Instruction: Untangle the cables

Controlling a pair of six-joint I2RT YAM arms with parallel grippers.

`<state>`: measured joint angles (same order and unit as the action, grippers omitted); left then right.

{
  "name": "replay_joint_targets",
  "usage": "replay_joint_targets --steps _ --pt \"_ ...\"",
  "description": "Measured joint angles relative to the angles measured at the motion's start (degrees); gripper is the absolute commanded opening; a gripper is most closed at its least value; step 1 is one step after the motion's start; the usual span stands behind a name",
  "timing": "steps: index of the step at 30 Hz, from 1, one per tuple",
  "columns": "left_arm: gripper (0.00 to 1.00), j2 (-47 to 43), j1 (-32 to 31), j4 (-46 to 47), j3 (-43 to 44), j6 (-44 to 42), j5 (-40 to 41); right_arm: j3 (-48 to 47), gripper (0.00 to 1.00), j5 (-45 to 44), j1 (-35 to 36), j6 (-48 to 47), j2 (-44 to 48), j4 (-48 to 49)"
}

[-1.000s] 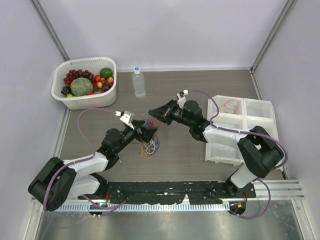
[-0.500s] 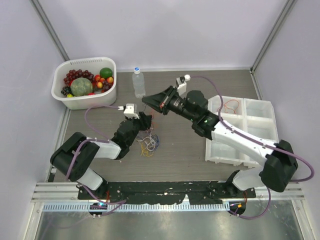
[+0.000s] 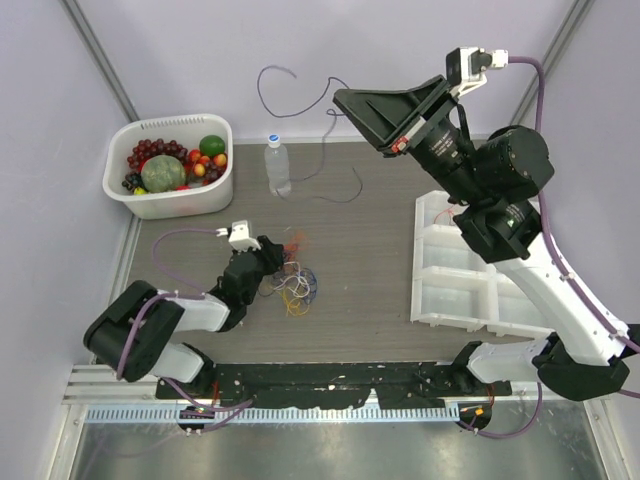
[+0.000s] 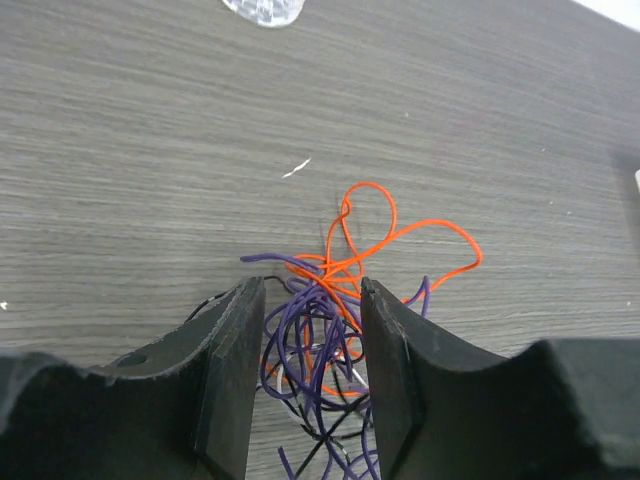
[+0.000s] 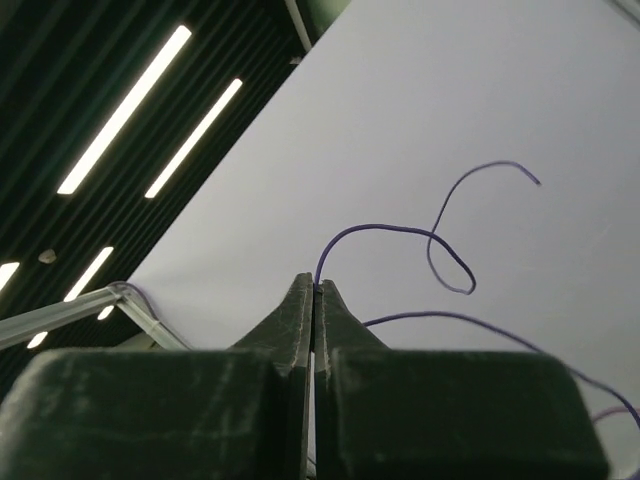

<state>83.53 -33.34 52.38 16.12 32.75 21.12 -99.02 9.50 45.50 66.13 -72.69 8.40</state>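
Well, my right gripper (image 5: 313,285) is up high above the table (image 3: 370,270), its jaws pressed flat together on one purple cable (image 5: 375,227), which curls away from the tips in loose loops and hangs in the air over the far end near the bottle (image 3: 277,165). Down low, my left gripper (image 4: 310,290) sits at the tangle (image 4: 320,330) on the tabletop, jaws about halfway apart and straddling purple and black strands without pinching them. One orange cable (image 4: 370,184) loops out of the tangle just beyond my fingertips. The fruit basket (image 3: 150,205) stands at the far left, and the white tray (image 3: 430,320) lies to the right, well apart from the tangle.
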Motion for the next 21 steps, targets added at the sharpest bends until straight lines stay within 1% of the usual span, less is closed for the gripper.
replay_joint_targets --steps 4,6,7,8,11,14,16,21 --pt "0.48 -5.97 0.11 -5.29 -0.09 0.11 1.4 -0.42 0.01 -0.98 -1.14 -3.8 0.24 -4.85" --pt "0.52 -8.55 0.17 -9.07 -0.07 0.42 1.9 -1.51 0.01 -2.4 -1.57 -6.78 -0.17 -9.44" --pt "0.56 -9.88 0.24 -11.08 -0.07 0.76 1.9 -2.36 0.01 -3.52 -1.77 -8.72 -0.35 -12.13" --pt "0.61 -11.19 0.28 -12.81 -0.07 1.07 1.84 -3.1 0.01 -4.76 -1.84 -10.62 -0.39 -14.67" --pt "0.83 -16.87 0.37 -20.15 0.66 2.36 0.92 -4.17 0.01 -9.6 -2.03 -16.85 0.72 -20.87" --pt "0.96 -23.1 0.48 -28.92 4.15 3.78 -1.46 -1.25 0.01 -16.41 -2.12 -24.57 5.01 -26.6" --pt "1.0 -28.0 0.48 -34.75 8.07 4.52 -4.0 3.54 0.01 -22.53 -2.14 -29.64 9.94 -30.16" --pt "1.0 -38.49 0.48 -44.39 14.97 4.26 -9.05 12.68 0.0 -36.74 -2.67 -38.82 18.97 -35.85"
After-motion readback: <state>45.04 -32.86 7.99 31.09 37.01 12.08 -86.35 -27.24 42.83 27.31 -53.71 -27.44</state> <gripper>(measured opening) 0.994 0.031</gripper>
